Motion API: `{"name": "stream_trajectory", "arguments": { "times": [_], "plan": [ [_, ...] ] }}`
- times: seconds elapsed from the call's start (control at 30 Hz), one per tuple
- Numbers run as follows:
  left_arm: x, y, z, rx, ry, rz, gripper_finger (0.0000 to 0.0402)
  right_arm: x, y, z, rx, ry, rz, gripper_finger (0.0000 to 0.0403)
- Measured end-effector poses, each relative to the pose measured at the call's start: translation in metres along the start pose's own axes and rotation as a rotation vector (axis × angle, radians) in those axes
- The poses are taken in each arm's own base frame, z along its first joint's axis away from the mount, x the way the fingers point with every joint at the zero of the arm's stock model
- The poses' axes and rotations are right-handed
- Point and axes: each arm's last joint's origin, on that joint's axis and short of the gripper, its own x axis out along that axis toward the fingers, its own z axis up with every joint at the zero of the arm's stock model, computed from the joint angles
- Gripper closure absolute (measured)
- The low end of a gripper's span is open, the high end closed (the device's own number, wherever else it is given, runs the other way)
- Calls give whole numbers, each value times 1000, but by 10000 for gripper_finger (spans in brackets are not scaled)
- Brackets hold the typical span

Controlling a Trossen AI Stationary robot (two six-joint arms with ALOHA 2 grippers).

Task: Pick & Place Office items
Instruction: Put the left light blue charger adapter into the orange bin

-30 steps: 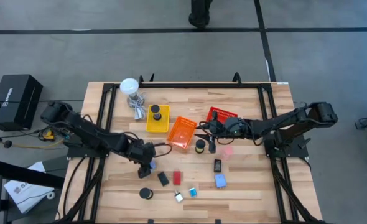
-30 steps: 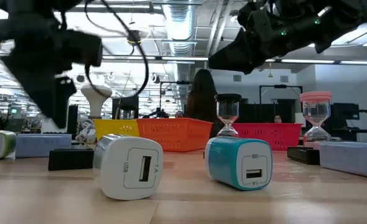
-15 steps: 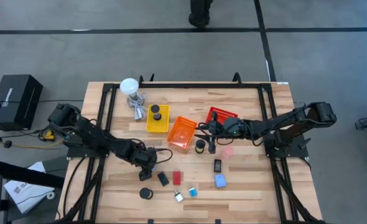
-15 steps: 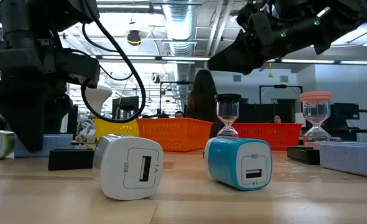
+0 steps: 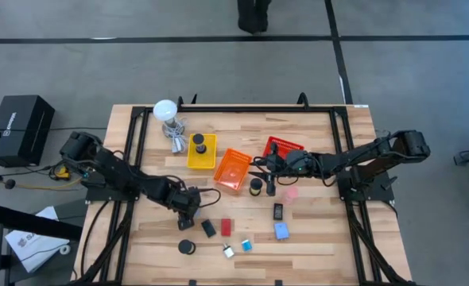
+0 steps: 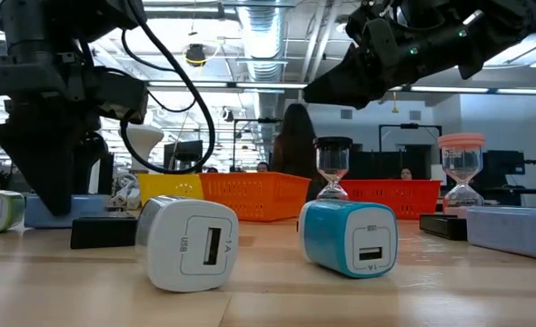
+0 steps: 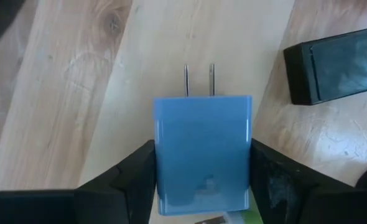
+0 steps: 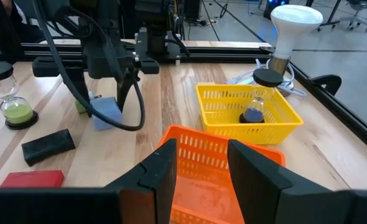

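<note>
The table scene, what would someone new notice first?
Probably the left gripper closed around a light-blue plug adapter near the table's front left. Next, the yellow basket, orange basket and red basket across the middle, with the right gripper open over the orange one.

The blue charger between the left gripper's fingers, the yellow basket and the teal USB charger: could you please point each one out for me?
blue charger (image 7: 202,149), left wrist view, middle of its flat blue face.
yellow basket (image 8: 283,112), right wrist view, mesh side wall.
teal USB charger (image 6: 350,238), low view, middle of its body.
</note>
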Motion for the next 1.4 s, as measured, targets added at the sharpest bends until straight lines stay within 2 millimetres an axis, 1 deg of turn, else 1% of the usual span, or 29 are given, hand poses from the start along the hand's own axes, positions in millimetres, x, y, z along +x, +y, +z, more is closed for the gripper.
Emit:
{"name": "stream_trajectory", "arguments": {
  "times": [0.1, 0.17, 0.3, 0.4, 0.5, 0.57, 0.63, 0.77, 0.83, 0.93, 1.07, 1.2, 1.27, 1.4],
  "plan": [
    [-6, 1, 2, 12, -43, 12, 186, 0, 0, 0, 0, 0, 0, 269],
    [-13, 2, 4, 23, -90, 20, 178, 0, 0, 0, 0, 0, -1, 269],
    [-32, 14, 16, -13, -211, 39, 190, -1, 0, 2, 2, -11, 0, 269],
    [-46, 27, 30, -27, -337, 65, 199, -5, -1, 6, 4, -23, -1, 269],
    [-56, 39, 49, 14, -480, 57, 193, -12, -2, 12, 7, -41, -1, 269],
    [-62, 46, 63, 63, -579, 46, 185, -18, -3, 16, 7, -36, -1, 269],
    [-62, 54, 76, 101, -649, 41, 183, -25, -4, 19, 8, -33, -1, 269],
    [-55, 76, 95, 93, -713, 85, 192, -38, -6, 22, 2, 7, 0, 269],
    [-47, 87, 103, 103, -726, 90, 193, -43, -7, 24, 1, 11, 0, 269],
    [-33, 96, 110, 138, -715, 92, 189, -49, -8, 26, 0, 18, 0, 269],
    [-11, 103, 116, 135, -654, 100, 186, -52, -8, 26, -2, 28, 1, 269],
    [9, 105, 121, 133, -601, 110, 186, -51, -10, 26, 0, 30, -7, 269],
    [16, 105, 123, 133, -583, 113, 181, -51, -12, 25, 1, 38, -13, 269],
    [23, 105, 124, 148, -563, 111, 169, -51, -12, 24, -1, 51, -14, 269]
  ]
}}
